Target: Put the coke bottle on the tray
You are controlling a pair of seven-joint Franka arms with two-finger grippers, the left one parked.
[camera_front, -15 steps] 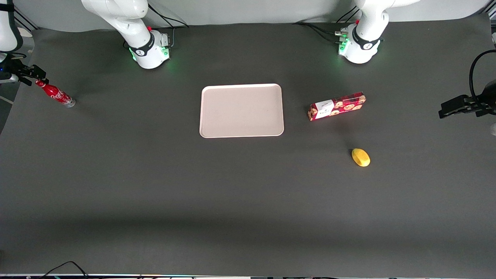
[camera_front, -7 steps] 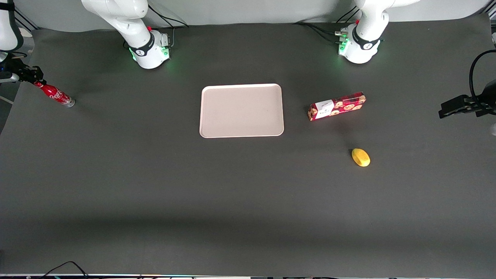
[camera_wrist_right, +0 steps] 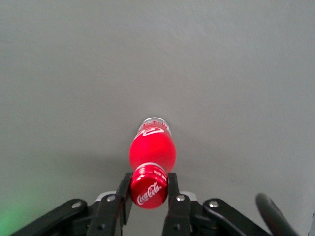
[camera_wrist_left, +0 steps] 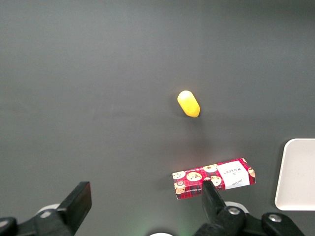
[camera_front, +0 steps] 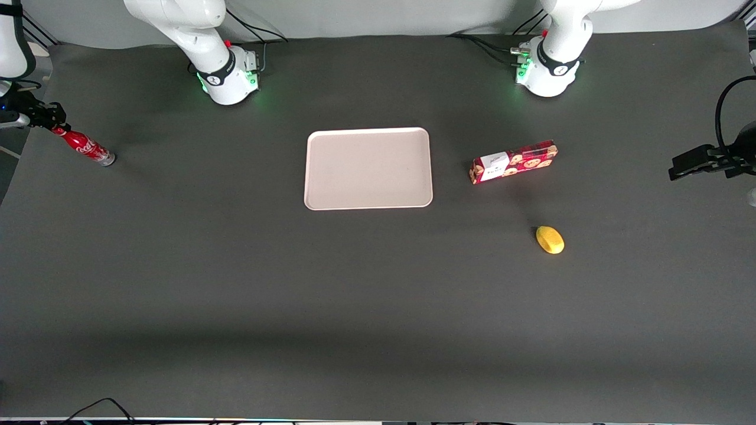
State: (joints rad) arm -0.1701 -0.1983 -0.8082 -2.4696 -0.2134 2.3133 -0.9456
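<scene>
The coke bottle (camera_front: pixel 88 147) is slim and red with white script. It stands with its silvery base on the dark mat at the working arm's end of the table. My gripper (camera_front: pixel 54 125) sits at its top, shut on the red cap (camera_wrist_right: pixel 148 186). The black fingers (camera_wrist_right: pixel 172 189) press the cap from both sides, and the red body (camera_wrist_right: pixel 152 150) reaches down below them. The pale pinkish tray (camera_front: pixel 368 168) lies flat mid-table, well away from the bottle, with nothing on it. Its corner (camera_wrist_left: pixel 298 174) shows in the left wrist view.
A red cookie box (camera_front: pixel 512 162) with a white label lies beside the tray toward the parked arm's end. A yellow lemon-like object (camera_front: pixel 550 239) lies nearer the front camera than the box. The mat's edge runs close by the bottle.
The gripper has shifted slightly toward the mat's edge and its fingers have drawn in on the bottle's cap. The bottle's base has stayed in place.
</scene>
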